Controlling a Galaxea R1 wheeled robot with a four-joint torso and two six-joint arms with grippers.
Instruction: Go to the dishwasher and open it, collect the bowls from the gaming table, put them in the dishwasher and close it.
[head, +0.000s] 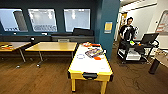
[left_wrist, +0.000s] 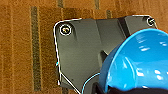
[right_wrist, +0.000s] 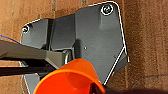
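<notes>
A blue bowl (left_wrist: 140, 62) looms large in the left wrist view, hanging above the brown wood floor with my left gripper (left_wrist: 117, 89) shut on its rim. In the right wrist view an orange bowl (right_wrist: 70, 80) hangs over the floor in the same way, my right gripper (right_wrist: 100, 88) shut on its edge. Ahead in the head view stands the gaming table (head: 87, 65), yellow-framed with a white top. On its far half lie small orange things (head: 97, 58), too blurred to name. The dishwasher is out of view.
The gaming table also has a circle printed on its top and carries a colourful pack (head: 93, 52). Two wooden tables (head: 52, 46) stand to the left, with a teal pillar (head: 108, 25) behind. At the right, a person (head: 128, 28) stands behind a black cart (head: 135, 51) bearing a laptop.
</notes>
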